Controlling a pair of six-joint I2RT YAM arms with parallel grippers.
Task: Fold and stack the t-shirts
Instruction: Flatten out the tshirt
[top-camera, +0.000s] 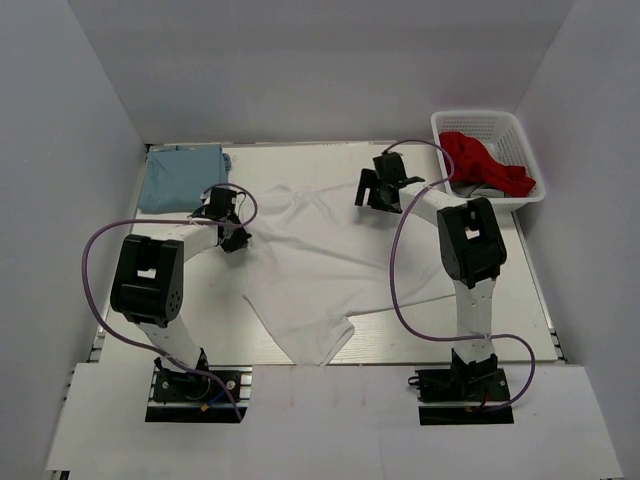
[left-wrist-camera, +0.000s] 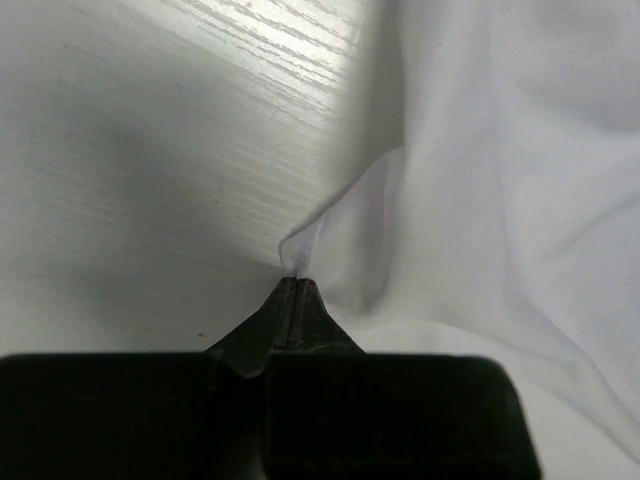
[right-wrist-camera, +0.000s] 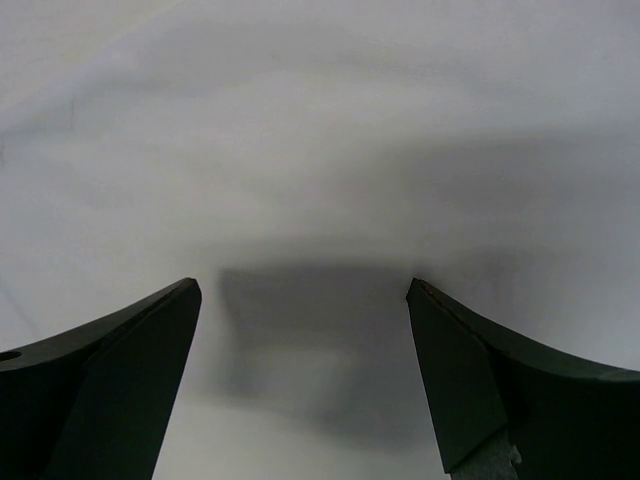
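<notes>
The white t-shirt (top-camera: 320, 260) lies spread and wrinkled across the middle of the table. The light blue t-shirt (top-camera: 181, 177) lies folded at the back left corner. My left gripper (top-camera: 232, 240) is shut on the left edge of the white t-shirt; in the left wrist view a small peak of white fabric (left-wrist-camera: 300, 250) sticks out from the closed tips (left-wrist-camera: 291, 285). My right gripper (top-camera: 375, 192) is open, low over the shirt's upper right part. In the right wrist view its fingers (right-wrist-camera: 150, 330) stand wide apart over white cloth (right-wrist-camera: 320, 180), with nothing between them.
A white plastic basket (top-camera: 478, 122) at the back right holds a red garment (top-camera: 486, 163). White walls close in the table on the left, back and right. Purple cables loop beside both arms. Bare tabletop (left-wrist-camera: 150, 150) shows left of the shirt.
</notes>
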